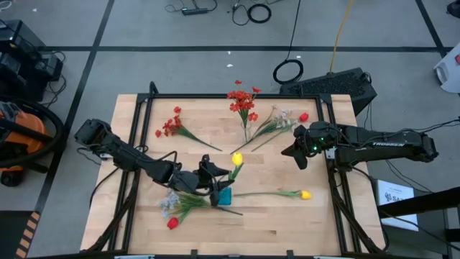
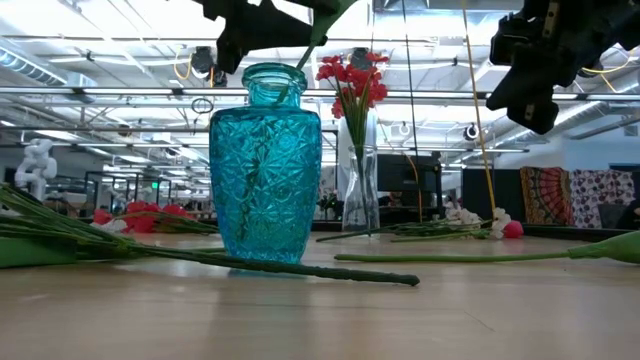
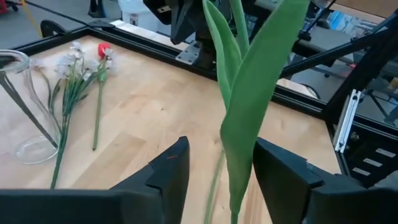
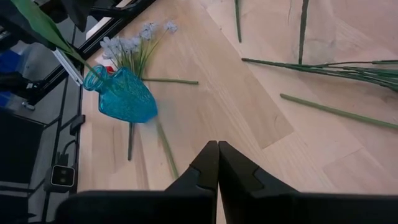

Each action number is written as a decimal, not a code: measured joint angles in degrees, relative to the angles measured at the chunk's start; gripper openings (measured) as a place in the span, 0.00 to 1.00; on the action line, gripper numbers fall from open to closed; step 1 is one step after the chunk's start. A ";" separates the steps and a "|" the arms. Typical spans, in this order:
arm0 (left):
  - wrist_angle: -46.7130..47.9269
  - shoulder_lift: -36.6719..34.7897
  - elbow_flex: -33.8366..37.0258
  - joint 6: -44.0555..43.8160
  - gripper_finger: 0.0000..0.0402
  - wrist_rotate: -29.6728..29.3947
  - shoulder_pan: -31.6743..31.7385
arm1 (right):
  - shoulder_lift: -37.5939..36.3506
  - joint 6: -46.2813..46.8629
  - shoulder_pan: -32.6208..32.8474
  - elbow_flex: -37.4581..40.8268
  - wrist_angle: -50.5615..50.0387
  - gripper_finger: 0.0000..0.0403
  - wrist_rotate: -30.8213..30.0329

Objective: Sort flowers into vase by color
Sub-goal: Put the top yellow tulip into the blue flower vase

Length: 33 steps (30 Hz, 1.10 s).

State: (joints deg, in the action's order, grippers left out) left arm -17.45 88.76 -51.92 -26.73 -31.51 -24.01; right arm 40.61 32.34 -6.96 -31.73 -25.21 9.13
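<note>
Left gripper (image 1: 215,176): fingers (image 3: 163,177) parted, a yellow tulip (image 1: 236,157) stem and leaf between them, not clamped. Directly beneath it, blue cut-glass vase (image 2: 266,165), the tulip's stem in its mouth. Beside the vase, pale spray with red bud (image 1: 172,213); farther, second yellow tulip (image 1: 305,194) lying flat. Beyond, clear vase (image 2: 361,190) holding red sprays (image 2: 352,75). Right gripper (image 4: 217,163): fingers pressed together, empty, hovering near white-lavender spray (image 1: 282,120).

The left gripper (image 1: 215,180) reaches in over the table's middle, fingers parted. The right gripper (image 1: 296,152) hangs well apart, fingers pressed together.
</note>
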 joint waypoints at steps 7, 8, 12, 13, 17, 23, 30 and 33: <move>0.00 0.01 0.00 0.03 0.18 0.02 -1.03 | 0.00 -0.26 0.00 0.00 0.00 0.00 0.00; -0.01 0.01 0.00 0.03 0.13 0.04 -1.41 | -0.01 -0.28 0.00 0.00 0.00 0.00 0.00; -1.60 0.03 0.00 0.27 0.03 -0.28 -3.05 | -0.01 -0.48 0.00 0.00 0.00 0.00 0.00; -2.18 0.03 -0.02 0.56 0.03 -0.78 -3.50 | 0.00 -0.61 0.00 0.00 0.02 0.00 -0.02; -2.47 0.04 -0.04 0.65 0.03 -2.02 -4.99 | 0.01 -1.11 0.00 0.00 0.02 0.00 -0.02; -2.36 0.06 -0.04 0.21 0.04 -2.05 -5.29 | -0.01 -1.52 0.00 0.00 0.04 0.00 -0.02; -2.34 0.06 -0.04 0.56 0.12 -2.69 -4.13 | 0.00 -1.51 0.00 0.00 0.04 0.00 -0.02; -2.18 0.06 -0.04 1.00 0.19 -2.80 -3.47 | -0.01 -1.40 0.00 0.00 0.06 0.00 -0.02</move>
State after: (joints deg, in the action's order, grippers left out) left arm -19.63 88.82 -51.96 -25.73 -34.30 -27.48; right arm 40.60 30.94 -6.96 -31.73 -25.15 9.10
